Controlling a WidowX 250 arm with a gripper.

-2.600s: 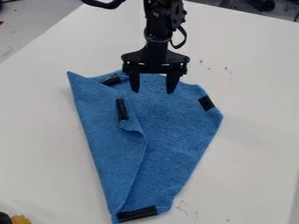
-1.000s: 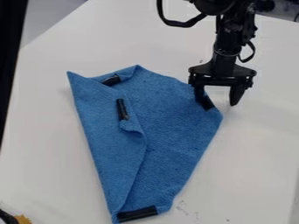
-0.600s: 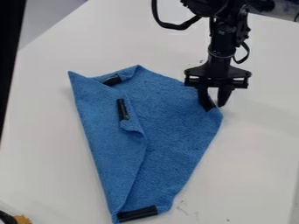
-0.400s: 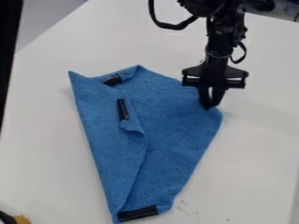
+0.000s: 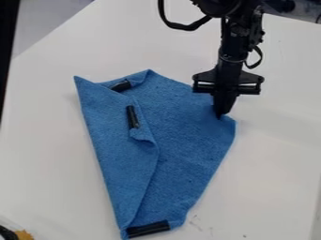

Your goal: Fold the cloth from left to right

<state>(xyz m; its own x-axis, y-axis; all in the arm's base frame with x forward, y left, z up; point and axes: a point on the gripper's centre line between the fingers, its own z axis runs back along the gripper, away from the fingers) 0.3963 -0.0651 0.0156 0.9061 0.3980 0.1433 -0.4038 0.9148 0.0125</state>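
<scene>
The black gripper (image 5: 220, 115) hangs over the upper right edge of the blue cloth (image 5: 188, 140), its fingers together and shut on the cloth's edge, where they cover the black patch. The cloth lies on the table with its left side folded over onto the middle, the flap's edge curving from the top left point down to the bottom. Black strips show at the top left, on the flap and along the bottom edge.
The white table (image 5: 50, 168) carries the cloth. A black upright thing (image 5: 7, 51) stands along the upper left edge of the view. A black and yellow object (image 5: 22, 235) lies in the bottom left corner.
From above the cloth's top middle, the gripper has moved right to its upper right edge and shut there. That edge has since shifted slightly left.
</scene>
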